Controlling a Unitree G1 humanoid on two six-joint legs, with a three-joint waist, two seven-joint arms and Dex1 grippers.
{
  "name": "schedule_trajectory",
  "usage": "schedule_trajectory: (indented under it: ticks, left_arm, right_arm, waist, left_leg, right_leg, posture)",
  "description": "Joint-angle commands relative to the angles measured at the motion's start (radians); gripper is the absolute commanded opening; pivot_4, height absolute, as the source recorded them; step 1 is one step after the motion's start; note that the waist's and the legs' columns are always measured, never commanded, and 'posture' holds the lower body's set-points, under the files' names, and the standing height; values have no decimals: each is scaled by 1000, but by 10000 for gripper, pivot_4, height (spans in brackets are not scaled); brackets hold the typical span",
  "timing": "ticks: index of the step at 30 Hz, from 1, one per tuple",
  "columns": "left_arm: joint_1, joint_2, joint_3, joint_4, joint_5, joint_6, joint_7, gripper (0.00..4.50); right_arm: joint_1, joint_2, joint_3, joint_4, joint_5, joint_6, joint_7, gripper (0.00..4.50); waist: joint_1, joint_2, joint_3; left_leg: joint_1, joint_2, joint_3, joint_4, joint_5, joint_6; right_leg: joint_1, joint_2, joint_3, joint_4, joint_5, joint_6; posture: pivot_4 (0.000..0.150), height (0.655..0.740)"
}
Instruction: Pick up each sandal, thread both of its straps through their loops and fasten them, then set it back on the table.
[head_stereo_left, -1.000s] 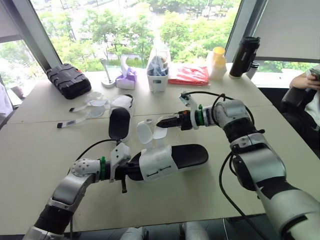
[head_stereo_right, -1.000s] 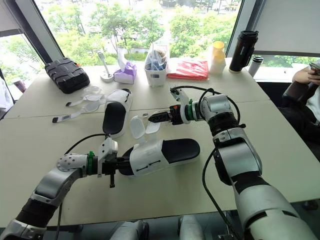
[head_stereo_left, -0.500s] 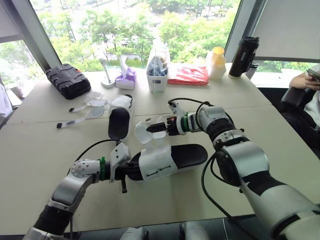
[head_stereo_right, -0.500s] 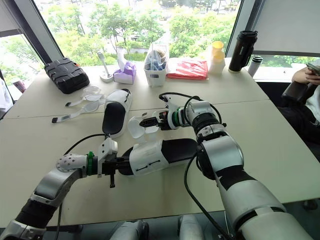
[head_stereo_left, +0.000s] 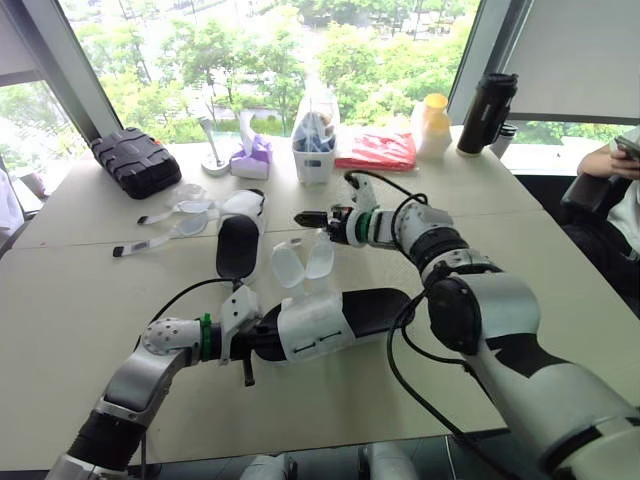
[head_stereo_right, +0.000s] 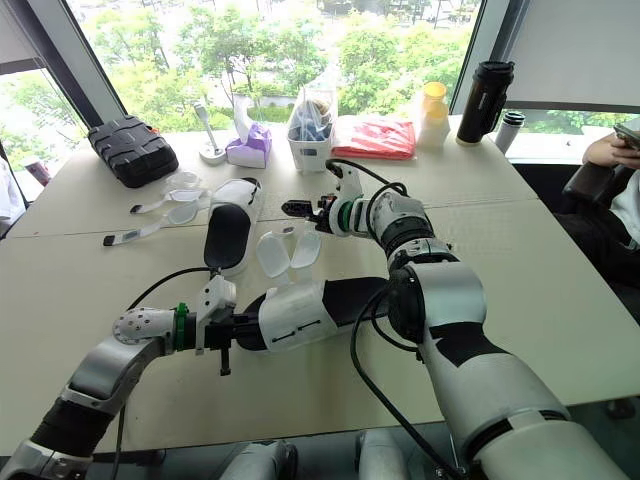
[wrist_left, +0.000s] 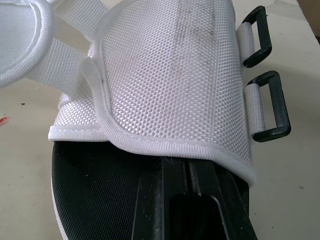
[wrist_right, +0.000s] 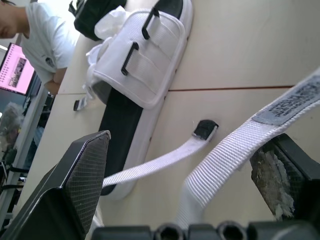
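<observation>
The right gripper (head_stereo_left: 308, 217) is open and has pulled away toward 12 o'clock, dropping the straps (head_stereo_left: 288, 266). The left gripper (wrist_left: 191, 170) pinches the sandal (head_stereo_left: 318, 325). The straps are not threaded yet.

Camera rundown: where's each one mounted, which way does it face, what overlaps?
Left eye: head, forward-down over the table; both arms, left end effector gripping the near sandal, right end effector open.
Right eye: same scene, stereo twin.
Left wrist: along its fingers, under that sandal's upper, loops beside.
Right wrist: along its spread fingers, at a strap and the far sandal.
Shared: far sandal, eyes and right wrist.
</observation>
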Motion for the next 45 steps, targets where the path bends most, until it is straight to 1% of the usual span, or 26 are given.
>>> schedule_trajectory:
  ticks: [1,3,4,5,6,9,12,14,15,16,17,18,19,21,24,27,29,30,31,33,36,37,38,39,40,45]
  left_arm:
    - [14,-5,-32,-9,15,12,-2,0]
    - [13,-6,-32,-9,15,14,-1,0]
    - [12,-7,-33,-9,15,15,-1,0]
    - [12,-7,-33,-9,14,16,-1,0]
    - [10,-9,-33,-8,14,16,-1,0]
    - [5,-11,-35,-3,14,17,-3,0]
    - [0,-17,-37,2,14,20,-3,0]
    - [-1,-20,-36,3,14,22,-1,0]
    - [0,-23,-34,1,10,25,-1,0]
    - [1,-24,-32,2,6,27,-2,0]
    - [1,-25,-30,2,5,29,-4,0]
    - [3,-24,-29,3,4,29,-7,0]
    - [4,-22,-29,4,4,28,-10,0]
    - [4,-19,-27,7,5,27,-13,0]
    - [0,-17,-25,14,5,25,-15,0]
    - [-4,-15,-23,21,5,23,-18,0]
    - [-9,-15,-22,27,3,24,-20,0]
    - [-11,-15,-23,29,4,24,-20,0]
    - [-13,-13,-23,31,4,25,-22,0]
    - [-15,-12,-23,34,4,25,-24,0]
    - [-16,-9,-21,37,5,25,-29,0]
    - [-16,-8,-21,37,6,26,-30,0]
    - [-15,-6,-21,35,6,27,-30,0]
    - [-14,-5,-21,33,5,28,-31,0]
    - [-13,-3,-21,31,5,29,-30,0]
    - [-2,-1,-26,14,2,35,-26,0]
  right_arm:
    - [-56,-5,-42,-11,21,-12,12,26520]
    - [-63,-9,-52,-12,21,-6,26,15346]
    - [-67,-13,-55,-14,23,1,39,11311]
    - [-74,-17,-61,-16,27,11,57,5295]
    - [-79,-22,-61,-20,29,21,84,971]
    - [-91,-37,-48,-35,27,63,189,971]
    - [-87,-64,52,-117,-2,104,460,971]
    - [-51,-83,139,-243,2,149,626,971]
    - [-8,-96,197,-358,13,182,689,971]
    - [66,-119,248,-546,61,251,731,971]
    - [122,-136,280,-685,95,303,752,971]
    - [234,-171,318,-935,150,333,774,971]
    - [323,-210,355,-1123,186,354,789,971]
    - [450,-269,397,-1366,232,364,798,971]
    - [574,-356,449,-1548,258,333,818,971]
    - [652,-412,498,-1621,237,245,826,971]
    - [704,-463,563,-1656,186,148,852,971]
    - [723,-482,588,-1663,171,113,863,4777]
    - [737,-496,611,-1665,153,76,872,6429]
    - [745,-510,631,-1661,141,35,877,13242]
    - [765,-540,665,-1654,105,-45,896,27499]
    - [784,-569,688,-1651,63,-114,918,33632]
    - [804,-597,706,-1646,21,-189,936,37524]
    - [821,-621,717,-1643,-5,-241,951,42988]
    - [839,-645,721,-1640,-18,-277,967,44538]
    - [914,-740,691,-1609,-49,-404,1017,44538]
  waist:
    - [0,0,0]
    - [0,0,0]
    - [0,0,0]
    - [0,0,0]
    - [0,0,0]
    - [0,0,0]
    - [0,0,0]
    - [0,0,0]
    - [0,0,0]
    - [1,0,0]
    - [3,0,0]
    - [7,0,0]
    - [6,0,0]
    - [6,0,0]
    - [2,1,0]
    - [4,0,0]
    - [4,0,0]
    - [4,0,0]
    - [4,0,0]
    - [4,0,0]
    - [6,0,0]
    - [7,0,0]
    - [8,0,0]
    - [9,0,0]
    - [9,0,0]
    - [8,0,0]
  left_leg:
    - [0,0,0,0,0,0]
    - [0,0,0,0,0,0]
    - [0,0,0,0,0,0]
    - [0,0,0,0,0,0]
    - [0,0,0,0,0,0]
    - [0,0,0,0,0,0]
    - [0,0,1,0,0,0]
    - [0,0,2,0,0,0]
    - [0,0,2,0,0,0]
    - [0,0,2,0,0,0]
    - [-1,0,1,0,0,0]
    - [-1,0,0,1,0,0]
    - [-2,0,-2,0,0,0]
    - [-4,0,-5,1,-2,-2]
    - [-4,1,-2,1,-3,-3]
    - [-2,2,-1,2,-3,-3]
    - [0,2,0,1,-3,-3]
    - [0,2,1,1,-3,-3]
    - [0,2,1,1,-3,-3]
    - [0,3,1,1,-3,-3]
    - [0,3,0,1,-3,-3]
    - [0,3,0,1,-3,-3]
    - [0,3,0,1,-3,-3]
    - [0,3,0,1,-3,-3]
    - [-1,2,0,1,-3,-3]
    - [0,3,1,1,-3,-2]
  right_leg:
    - [0,0,0,0,0,0]
    - [0,0,0,0,0,0]
    - [0,0,0,0,0,0]
    - [0,0,0,0,0,0]
    - [0,0,0,0,0,0]
    - [0,0,0,0,0,0]
    - [0,0,0,0,0,0]
    - [0,0,0,0,0,0]
    - [0,0,0,0,0,0]
    - [0,0,-1,0,0,0]
    - [0,0,-1,0,0,0]
    - [0,0,-2,0,0,0]
    - [0,0,-2,-1,0,1]
    - [-1,0,-3,-1,-1,1]
    - [-3,0,-3,-1,-1,2]
    - [0,0,-3,-2,-1,2]
    - [2,1,-3,-4,-1,2]
    - [2,1,-3,-4,-1,3]
    - [2,1,-4,-5,-1,3]
    - [2,1,-3,-5,-1,3]
    - [2,1,-3,-5,-1,3]
    - [2,1,-3,-5,-1,3]
    - [3,1,-4,-6,-1,3]
    - [3,1,-4,-6,-1,3]
    - [4,1,-4,-7,-1,3]
    - [4,0,-4,-8,-1,3]
  posture:
    - [1500,7400]
    - [1500,7400]
    - [1500,7400]
    - [1500,7400]
    - [1500,7400]
    - [1500,7400]
    - [1500,7400]
    - [1500,7400]
    - [1500,7400]
    - [1500,7400]
    - [1500,7400]
    - [1500,7400]
    - [1500,7400]
    - [1500,7400]
    - [1500,7400]
    - [1500,7400]
    - [1500,7400]
    - [1500,7400]
    - [1500,7400]
    - [1500,7400]
    - [1500,7400]
    - [1500,7400]
    - [1500,7400]
    - [1500,7400]
    - [1500,7400]
    - [1500,7400]
